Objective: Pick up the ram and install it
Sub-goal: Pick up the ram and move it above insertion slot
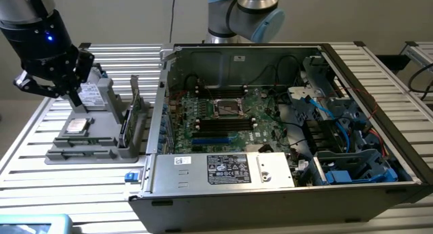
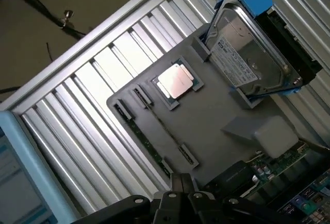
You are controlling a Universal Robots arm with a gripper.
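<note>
green and thin, the ram (image 2: 146, 140) is sitting in the outer holder of the grey tray (image 2: 206, 126), along the tray edge farthest from the hard drive (image 2: 252, 54), with the processor (image 2: 175, 80) lying between them. the tray is resting toward the bench's (image 1: 40, 193) end rail on the exterior view's left, beside the open computer case (image 1: 271, 203). the ram is standing on its long edge, showing its narrow top edge. its long axis is running parallel to the bench's slats, one end pointing at that end rail and the other at the case. the gripper (image 2: 180, 183) is hanging above the tray with its fingers pressed together and is carrying nothing. so the task is looking barely begun: the ram is not yet lifted, and the black memory slots (image 1: 224, 123) on the motherboard (image 1: 264, 112) are waiting inside the case, leaving both the pick and the seating to do.
</note>
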